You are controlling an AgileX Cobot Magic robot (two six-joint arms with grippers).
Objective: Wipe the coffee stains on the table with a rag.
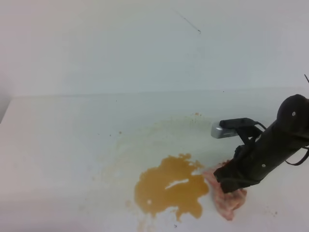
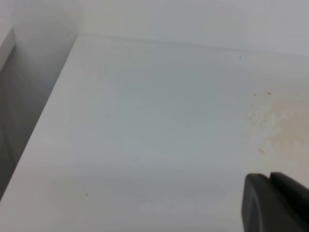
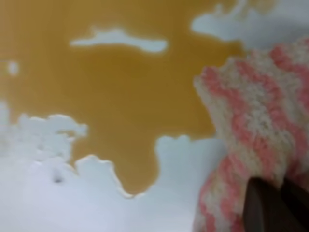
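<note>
The coffee stains (image 1: 170, 189) are an amber-brown puddle with lobed edges on the white table (image 1: 72, 145), with faint tan smears (image 1: 159, 130) behind it. The pink-and-white striped rag (image 1: 228, 199) lies at the puddle's right edge, touching it. My right gripper (image 1: 231, 185) is down on the rag and shut on it. In the right wrist view the rag (image 3: 256, 121) meets the puddle (image 3: 106, 82), and a dark fingertip (image 3: 270, 208) sits over the cloth. In the left wrist view only a dark finger part (image 2: 275, 203) shows above bare table (image 2: 145, 135).
A white wall (image 1: 145, 43) rises behind the table's back edge. The table's left edge and a drop beside it show in the left wrist view (image 2: 43, 121). Faint tan specks (image 2: 270, 121) lie at the right of that view.
</note>
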